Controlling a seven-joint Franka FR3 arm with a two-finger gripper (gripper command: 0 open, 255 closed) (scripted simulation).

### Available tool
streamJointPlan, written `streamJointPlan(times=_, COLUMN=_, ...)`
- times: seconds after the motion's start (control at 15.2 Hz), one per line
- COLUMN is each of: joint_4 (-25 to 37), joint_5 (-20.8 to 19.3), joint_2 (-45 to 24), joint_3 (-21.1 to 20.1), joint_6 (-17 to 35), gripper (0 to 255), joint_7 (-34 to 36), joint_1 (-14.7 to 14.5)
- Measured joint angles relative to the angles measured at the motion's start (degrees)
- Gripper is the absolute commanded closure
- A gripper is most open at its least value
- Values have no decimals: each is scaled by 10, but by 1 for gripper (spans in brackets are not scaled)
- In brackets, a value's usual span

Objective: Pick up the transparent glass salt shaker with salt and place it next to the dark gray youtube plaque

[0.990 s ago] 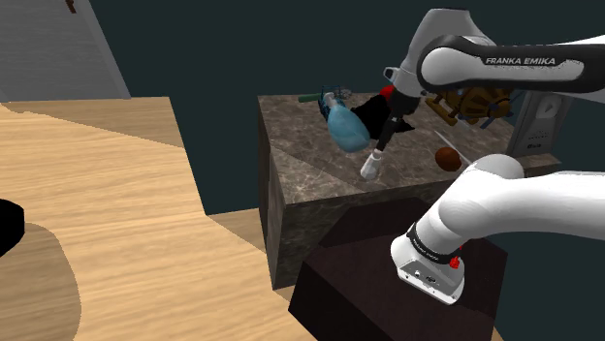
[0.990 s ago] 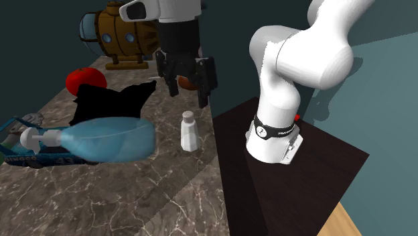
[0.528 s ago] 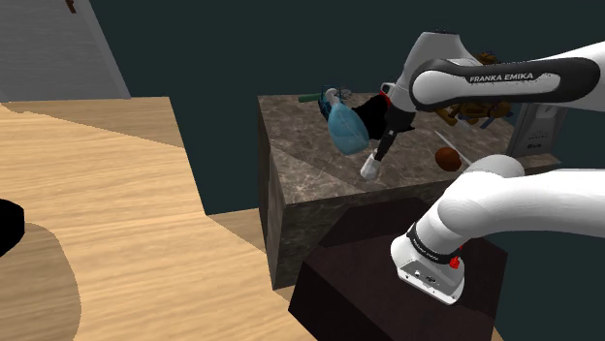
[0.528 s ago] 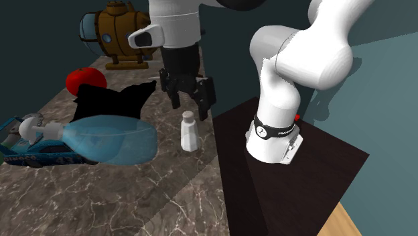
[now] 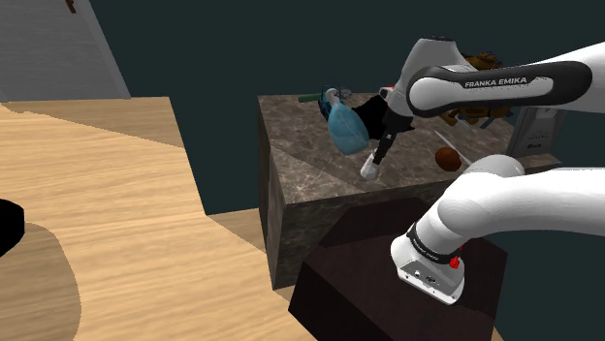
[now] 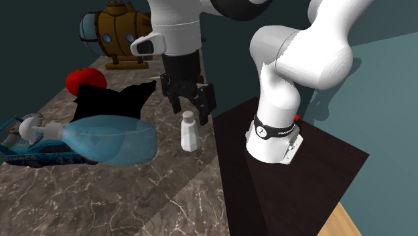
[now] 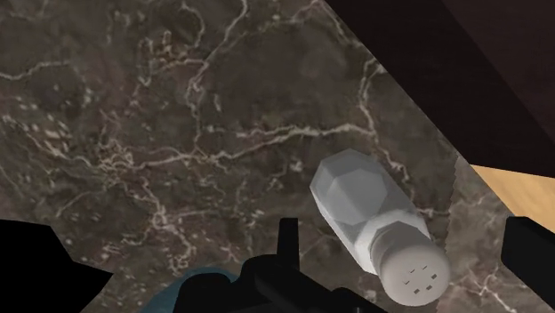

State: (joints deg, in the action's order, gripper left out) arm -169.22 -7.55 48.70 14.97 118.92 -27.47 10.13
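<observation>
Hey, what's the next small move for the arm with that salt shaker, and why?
Probably lower the pincer straight down: it hangs open just above the upright white salt shaker, and the wrist view shows the cap between the fingers, not yet touched.

Car (image 6: 23, 155) mostly hidden behind bottle (image 6: 110, 139); plaque (image 5: 536, 131) prob. part-covered by arm.
</observation>
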Motion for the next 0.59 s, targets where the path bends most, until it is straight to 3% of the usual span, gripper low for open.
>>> streamJointPlan(times=0.07, joint_4=0, joint_5=0, joint_2=0, joint_3=0, joint_6=0, gripper=255, joint_7=0, joint_1=0)
streamJointPlan(times=0.59, joint_4=0, joint_5=0, joint_2=0, joint_3=0, joint_6=0, gripper=255, joint_7=0, joint_1=0)
